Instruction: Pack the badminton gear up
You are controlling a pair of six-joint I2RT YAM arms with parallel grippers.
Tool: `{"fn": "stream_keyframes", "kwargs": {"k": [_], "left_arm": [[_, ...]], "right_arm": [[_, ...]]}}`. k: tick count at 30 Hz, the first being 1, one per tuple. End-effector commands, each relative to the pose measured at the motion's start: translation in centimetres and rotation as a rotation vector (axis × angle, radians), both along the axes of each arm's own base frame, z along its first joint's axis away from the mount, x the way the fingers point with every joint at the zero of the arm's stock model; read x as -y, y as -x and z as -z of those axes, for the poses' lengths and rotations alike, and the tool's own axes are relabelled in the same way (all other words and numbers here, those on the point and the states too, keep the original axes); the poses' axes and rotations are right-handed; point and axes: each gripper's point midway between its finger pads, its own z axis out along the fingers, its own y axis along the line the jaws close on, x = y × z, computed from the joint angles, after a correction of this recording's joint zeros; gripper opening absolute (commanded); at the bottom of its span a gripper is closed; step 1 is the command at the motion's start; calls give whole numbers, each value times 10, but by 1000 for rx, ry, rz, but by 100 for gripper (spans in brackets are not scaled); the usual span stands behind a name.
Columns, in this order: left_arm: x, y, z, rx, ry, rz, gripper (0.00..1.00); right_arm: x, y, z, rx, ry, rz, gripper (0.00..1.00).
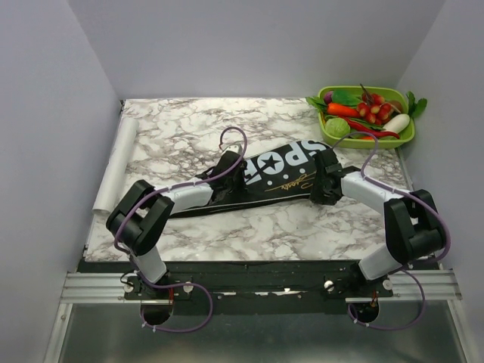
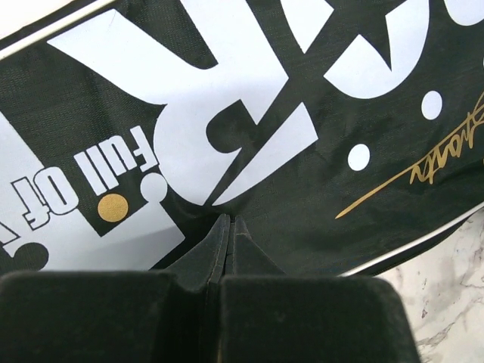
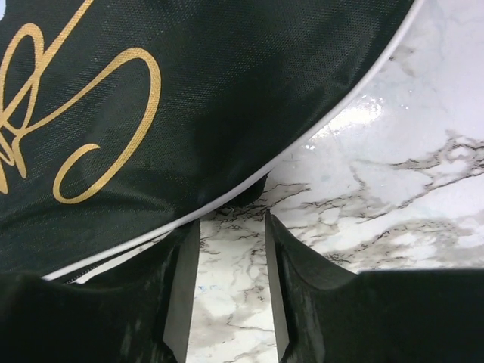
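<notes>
From above, the black "SPORT" racket cover [image 1: 272, 178] lies slantwise across the middle of the marble tabletop [image 1: 302, 227], its wide end toward the green tray of toy vegetables [image 1: 406, 138] in the far right corner, with the left claw [image 1: 227, 168] over its middle and the right claw [image 1: 324, 181] at its wide end. The left wrist view shows that claw's fingers [image 2: 219, 246] pressed together, tips against the lettered fabric; whether they pinch any cloth I cannot tell. The right wrist view shows its fingers [image 3: 181, 287] slightly parted and empty, bare marble between them, the cover's white-piped edge just past the tips.
</notes>
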Motion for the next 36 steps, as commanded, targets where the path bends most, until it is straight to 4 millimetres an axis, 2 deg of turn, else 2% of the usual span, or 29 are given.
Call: {"fn": "stream_keyframes", "kwargs": {"k": [1,13,20,21,24,32,36], "left_arm": [[3,1,8,-1,8,16,0],[-8,15,28,-29,-13,13,0],[-9,18,33,-36,-14,16,0],[-9,18,34,-37,-17,16,0],[-10,18,35,-39,-20,16,0],[-9,19,39,-46,-27,23,0],[-7,18,39,-45,-21,27,0]], "right_arm": [[-4,-13,-1,34,-21,27,45],[-1,-18,9,30,-2,45,26],[0,-20,10,32,8,30,7],[-1,-21,10,36,8,25,1],[-5,-21,10,35,-7,5,1],[-55,-23,-4,56,-180,-124,1],[-96,-19,-14,52,-209,-213,1]]}}
